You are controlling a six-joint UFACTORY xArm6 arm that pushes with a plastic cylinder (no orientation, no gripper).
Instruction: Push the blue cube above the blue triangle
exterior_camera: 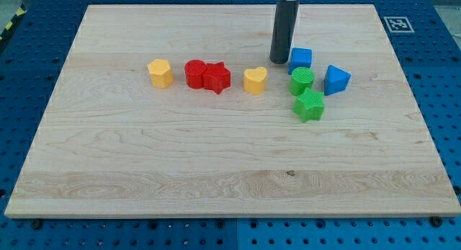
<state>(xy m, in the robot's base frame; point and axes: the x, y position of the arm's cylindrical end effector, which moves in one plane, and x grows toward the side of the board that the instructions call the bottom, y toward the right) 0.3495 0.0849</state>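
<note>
Blue cube [301, 57] is touched just to the view's right of my tip [279, 60], which grasps nothing, evidently placed for pushing rightward; blue triangle [336, 79] lies farther right, lower.

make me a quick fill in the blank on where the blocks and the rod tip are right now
1. My tip stands just to the view's ____ of the blue cube.
2. The blue triangle lies to the view's right of the ____ cylinder.
3. The red cylinder touches the red ____ beside it.
4. The block farthest to the view's left is ____ in colour.

Missing words: left; green; star; yellow
</note>
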